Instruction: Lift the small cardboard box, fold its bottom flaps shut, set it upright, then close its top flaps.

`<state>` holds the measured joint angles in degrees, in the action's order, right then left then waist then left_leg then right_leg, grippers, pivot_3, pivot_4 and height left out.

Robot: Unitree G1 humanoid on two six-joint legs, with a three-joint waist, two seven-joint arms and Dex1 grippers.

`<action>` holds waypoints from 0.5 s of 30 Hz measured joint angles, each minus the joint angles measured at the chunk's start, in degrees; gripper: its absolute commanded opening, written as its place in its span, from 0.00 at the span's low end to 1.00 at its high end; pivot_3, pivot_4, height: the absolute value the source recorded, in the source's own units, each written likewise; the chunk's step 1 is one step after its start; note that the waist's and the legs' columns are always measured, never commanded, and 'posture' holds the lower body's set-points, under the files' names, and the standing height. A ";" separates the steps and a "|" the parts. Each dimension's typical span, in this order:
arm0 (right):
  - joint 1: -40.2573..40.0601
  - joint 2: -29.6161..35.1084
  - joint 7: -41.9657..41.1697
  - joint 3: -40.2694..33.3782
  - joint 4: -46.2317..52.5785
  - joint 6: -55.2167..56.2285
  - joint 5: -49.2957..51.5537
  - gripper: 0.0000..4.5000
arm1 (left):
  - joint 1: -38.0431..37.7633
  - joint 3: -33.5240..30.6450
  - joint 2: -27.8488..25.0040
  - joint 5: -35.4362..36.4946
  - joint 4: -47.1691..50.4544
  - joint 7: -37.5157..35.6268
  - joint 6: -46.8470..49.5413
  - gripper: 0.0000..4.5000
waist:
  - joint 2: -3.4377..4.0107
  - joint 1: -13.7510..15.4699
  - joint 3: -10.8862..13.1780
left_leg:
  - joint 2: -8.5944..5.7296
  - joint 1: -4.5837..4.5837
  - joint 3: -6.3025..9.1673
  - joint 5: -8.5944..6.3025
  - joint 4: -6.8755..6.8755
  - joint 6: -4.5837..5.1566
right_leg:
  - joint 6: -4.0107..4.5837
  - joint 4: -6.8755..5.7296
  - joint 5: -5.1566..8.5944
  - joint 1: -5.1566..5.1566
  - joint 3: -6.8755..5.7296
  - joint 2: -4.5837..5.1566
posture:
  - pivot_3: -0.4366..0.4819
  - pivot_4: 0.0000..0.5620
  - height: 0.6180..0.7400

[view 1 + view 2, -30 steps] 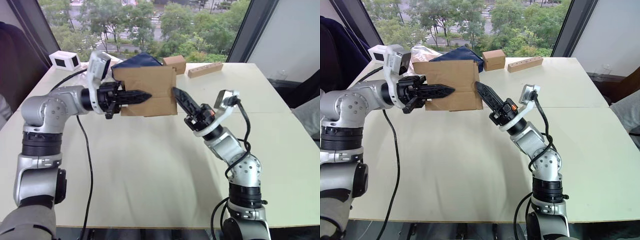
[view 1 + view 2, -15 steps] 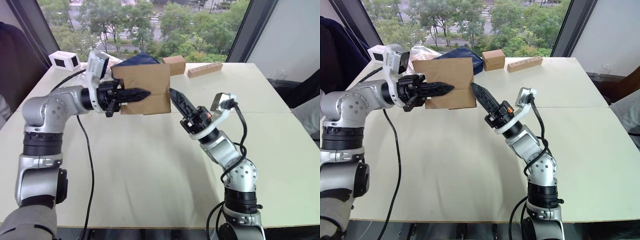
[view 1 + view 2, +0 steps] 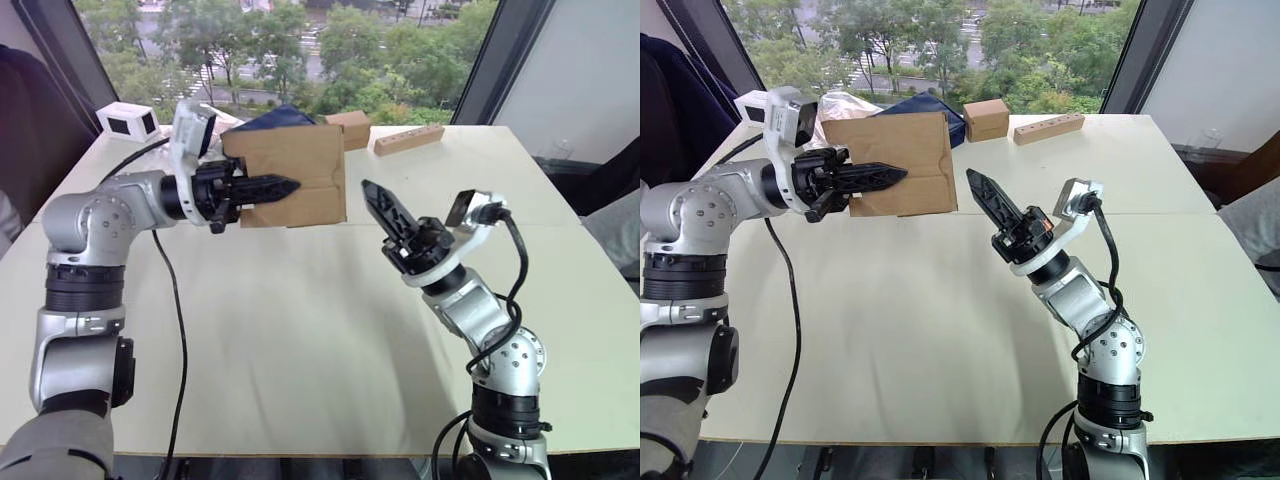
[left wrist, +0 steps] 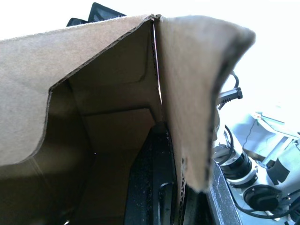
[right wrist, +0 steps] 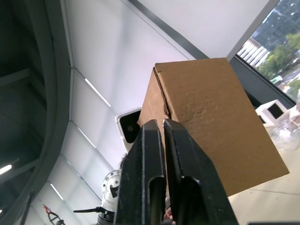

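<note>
Whereas the right gripper (image 3: 372, 192) touched the plain brown thin-walled cardboard carton (image 3: 290, 178) earlier, it now sits rightward, apart, fingers closed; left gripper (image 3: 283, 187) fingers still clamp the carton.

Two cardboard boxes: one carton (image 3: 290, 178) held up, one cube box (image 3: 349, 128) at the table's (image 3: 300, 330) far edge. One wooden block (image 3: 410, 139), one white box (image 3: 130, 121), two grippers.

Small cardboard box (image 3: 295, 175) aloft over table (image 3: 300, 330), left; right gripper (image 3: 372, 193) just right, apart.
</note>
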<state>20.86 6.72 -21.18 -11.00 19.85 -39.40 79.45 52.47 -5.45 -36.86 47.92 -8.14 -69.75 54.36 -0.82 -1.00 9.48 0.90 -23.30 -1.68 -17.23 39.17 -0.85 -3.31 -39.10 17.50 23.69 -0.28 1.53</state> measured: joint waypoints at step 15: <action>2.70 1.14 -1.79 8.89 -0.52 -0.84 -8.94 0.02 | 0.00 0.12 0.10 -0.06 -0.02 -0.46 -0.04 0.00 | 0.00 0.05 0.00 | 0.00 -0.01 -0.01 0.00 0.00 0.00 | 0.00 0.00 0.00 0.00 0.00 0.00 | 0.48 0.27 1.00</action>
<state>23.55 7.85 -22.97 -2.11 19.33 -40.24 70.51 52.47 -5.33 -36.76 47.86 -8.17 -70.22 54.31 -0.82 -0.96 9.48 0.90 -23.30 -1.68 -17.22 39.17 -0.85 -3.31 -39.10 17.50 23.70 -0.28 1.54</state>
